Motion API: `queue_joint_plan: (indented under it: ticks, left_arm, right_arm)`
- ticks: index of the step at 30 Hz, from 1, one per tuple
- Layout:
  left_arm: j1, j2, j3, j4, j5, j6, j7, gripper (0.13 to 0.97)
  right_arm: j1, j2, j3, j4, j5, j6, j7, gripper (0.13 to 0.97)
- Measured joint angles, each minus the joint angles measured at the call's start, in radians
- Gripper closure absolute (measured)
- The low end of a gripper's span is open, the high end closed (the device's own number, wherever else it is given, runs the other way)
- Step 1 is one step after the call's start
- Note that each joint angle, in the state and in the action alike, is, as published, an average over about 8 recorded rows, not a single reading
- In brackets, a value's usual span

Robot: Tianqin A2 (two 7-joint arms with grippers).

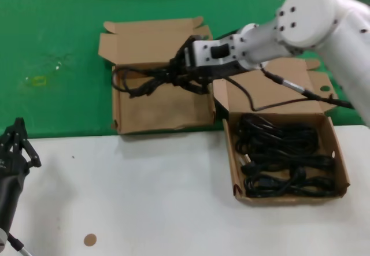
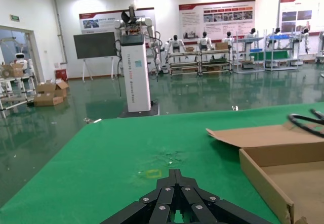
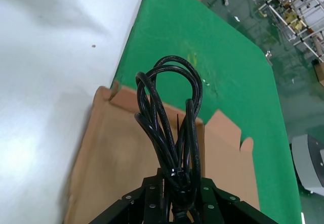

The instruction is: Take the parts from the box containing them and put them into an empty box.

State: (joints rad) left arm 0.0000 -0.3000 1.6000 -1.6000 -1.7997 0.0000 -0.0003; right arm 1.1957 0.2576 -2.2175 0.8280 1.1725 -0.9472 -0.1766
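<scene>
The right gripper (image 1: 184,65) is reaching out over the empty box (image 1: 167,108), its fingers clamped on one bundle of black power cord (image 1: 144,81). The loops trail away from the fingertips, out over the box floor. In the right wrist view the cord (image 3: 169,133) stands straight out ahead of the fingers, pinched at its tied waist, with the brown floor of the box (image 3: 116,168) spread underneath and the green mat (image 3: 202,57) beyond the lid.

The box containing them (image 1: 341,169) sits back behind the gripper, toward the robot, on the white worktop (image 1: 144,192), and more cords (image 1: 283,160) lie packed inside it. So this looks like the carry-and-drop part of the job, with plenty left to fetch.

To do the drop well, I would say lower the wrist until the far loops settle on the cardboard, then open the fingers over the middle of the floor, not near the front wall. The cord is springy and floppy; let go from high up and a loop could flop over the side or hook a lid tab. Open fully before lifting away, since a strand may cling between the fingers, and draw back upward so the plug does not drag the bundle out.

The left gripper (image 1: 16,143) waits well off to the side, near the worktop's edge, fingers closed together in the left wrist view (image 2: 174,196).
</scene>
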Motion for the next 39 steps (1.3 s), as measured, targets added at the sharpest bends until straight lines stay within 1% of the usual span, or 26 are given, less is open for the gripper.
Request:
queue_joint_plan:
  ticks: [7,16,27,35,39]
  left_arm:
    - [0.0,0.0,0.0,0.0,0.0,0.0,0.0,0.953]
    - [0.0,0.0,0.0,0.0,0.0,0.0,0.0,0.953]
    - [0.0,0.0,0.0,0.0,0.0,0.0,0.0,0.953]
    - [0.0,0.0,0.0,0.0,0.0,0.0,0.0,0.953]
    - [0.0,0.0,0.0,0.0,0.0,0.0,0.0,0.953]
  right_arm:
    - [0.033,-0.068,-0.017,-0.097,-0.007,0.029,-0.028,0.853]
    - [0.054,-0.096,-0.021,-0.179,-0.002,0.053,-0.068,0.853]
    - [0.053,-0.083,-0.02,-0.199,0.0,0.063,-0.086,0.853]
    - [0.055,-0.083,-0.017,-0.21,0.002,0.076,-0.095,0.808]
    - [0.055,-0.085,-0.017,-0.211,0.002,0.081,-0.096,0.808]
